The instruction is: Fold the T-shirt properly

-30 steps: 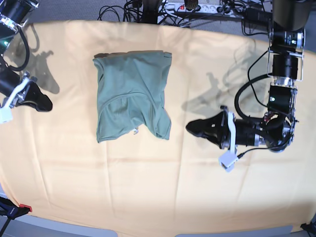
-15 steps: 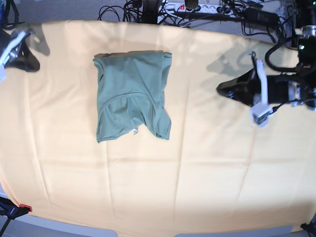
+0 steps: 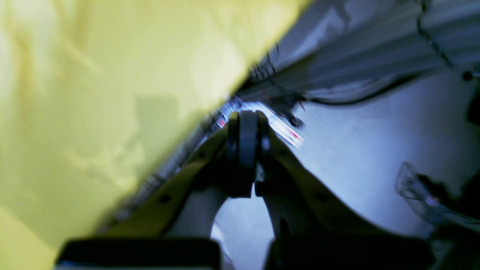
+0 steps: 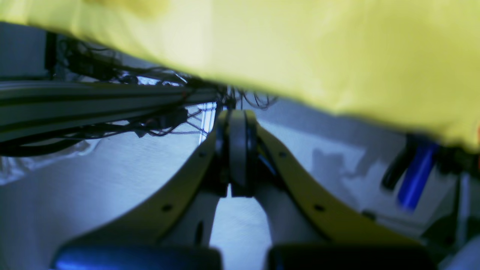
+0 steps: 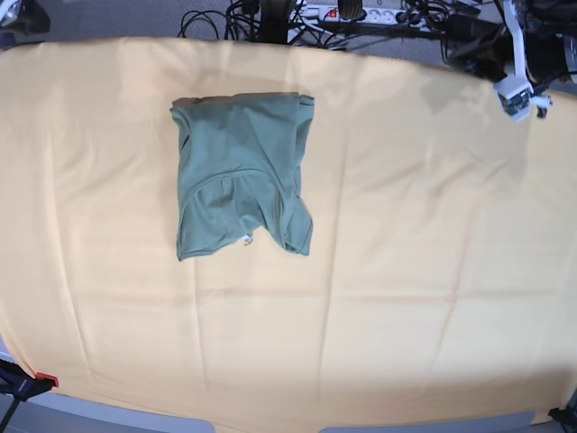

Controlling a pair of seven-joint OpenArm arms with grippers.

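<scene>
Table surface: yellow-orange cloth (image 5: 406,271), creased, evenly lit. Far edge: grey floor, tangled black cables (image 5: 261,18), white power strip (image 5: 361,13). Near-left corner: red-tipped clamp (image 5: 27,382).

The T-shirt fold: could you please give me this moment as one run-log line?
T-shirt: folded bundle on yellow cloth | left gripper: shut, empty, off table | right gripper: shut, empty, off table

No legible text anywhere.

The T-shirt (image 5: 239,171) is thin, soft, matt cloth, lightly rumpled. Under it the yellow-orange cloth (image 5: 406,271) looks matt and smooth, faintly creased.
</scene>
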